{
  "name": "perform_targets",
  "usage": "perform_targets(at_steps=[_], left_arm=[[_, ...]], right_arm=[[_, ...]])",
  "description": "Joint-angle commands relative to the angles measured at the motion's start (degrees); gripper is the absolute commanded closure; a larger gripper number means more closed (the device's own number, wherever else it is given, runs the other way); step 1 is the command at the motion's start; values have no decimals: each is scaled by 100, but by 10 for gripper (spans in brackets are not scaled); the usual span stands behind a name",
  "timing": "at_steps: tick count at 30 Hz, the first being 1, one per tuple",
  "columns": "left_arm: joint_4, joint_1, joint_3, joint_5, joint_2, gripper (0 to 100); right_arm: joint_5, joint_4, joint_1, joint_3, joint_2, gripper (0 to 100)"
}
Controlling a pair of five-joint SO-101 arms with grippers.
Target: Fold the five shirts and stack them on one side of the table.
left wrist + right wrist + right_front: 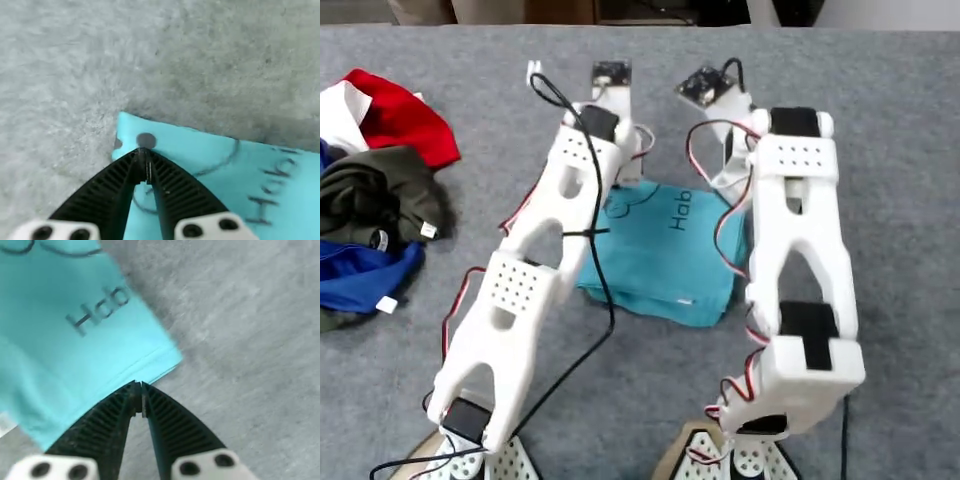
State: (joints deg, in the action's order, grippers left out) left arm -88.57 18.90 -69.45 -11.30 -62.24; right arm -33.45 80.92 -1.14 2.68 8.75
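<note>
Shirts are seen in two places on the grey worktop (890, 200). A teal shirt (660, 255), folded into a compact rectangle with dark lettering on its upper face, lies flat near the middle of the worktop, between the left arm (520, 290) and the right arm (800, 230). At the left edge an unfolded heap is found, well apart from the teal shirt. In it a red shirt (395, 115) lies farthest back, with a white garment (340, 105) beside it. A dark olive shirt (380, 195) lies in the middle, and a blue shirt (360, 275) lies nearest the front.

The left tool (144, 167) is seen with its black ribbed fingers pressed together at the tips. It is held just over one corner of the teal shirt (225, 170), beside a small dark dot and a thin drawn line on the fabric. Whether cloth is caught between the tips cannot be told.

The right tool (138, 400) is likewise pressed together. Its tips are held well above the edge of the teal shirt (60, 340), near another corner, where the layered hem meets the grey surface. No fabric is pinched there.
</note>
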Motion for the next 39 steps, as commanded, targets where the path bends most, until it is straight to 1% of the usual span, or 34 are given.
perform_targets(at_steps=[1,6,9,13,16,21,25,27,31,35,37,39], left_arm=[[114,18,-237,-26,-119,980],[114,-35,-237,-26,-171,980],[114,-44,-237,-18,-171,980],[114,-44,-220,-18,-180,980],[132,-53,-220,-9,-180,980],[114,-141,-211,-9,-295,980],[62,-264,-246,-9,-321,980],[-158,-264,-396,26,-286,980],[-800,-211,-1134,114,-154,980],[-1248,-211,-1899,422,4,980],[-1248,-220,-1785,598,154,976],[-1257,-185,-1354,818,514,975]], right_arm=[[26,-35,-75,-831,-831,993],[-264,-897,-92,-2800,-1833,993],[-431,-1380,-92,-3837,-2079,993],[-554,-1899,-31,-4690,-2097,993],[-607,-2242,101,-4971,-2097,993],[-703,-2400,286,-5007,-2097,993],[-809,-2303,453,-4919,-2185,992],[-800,-2013,462,-4690,-2360,990],[-774,-1319,453,-3960,-3002,990],[-404,-651,462,-3240,-3477,990],[-88,-396,470,-3064,-3635,990],[202,-185,541,-3020,-3802,990]])
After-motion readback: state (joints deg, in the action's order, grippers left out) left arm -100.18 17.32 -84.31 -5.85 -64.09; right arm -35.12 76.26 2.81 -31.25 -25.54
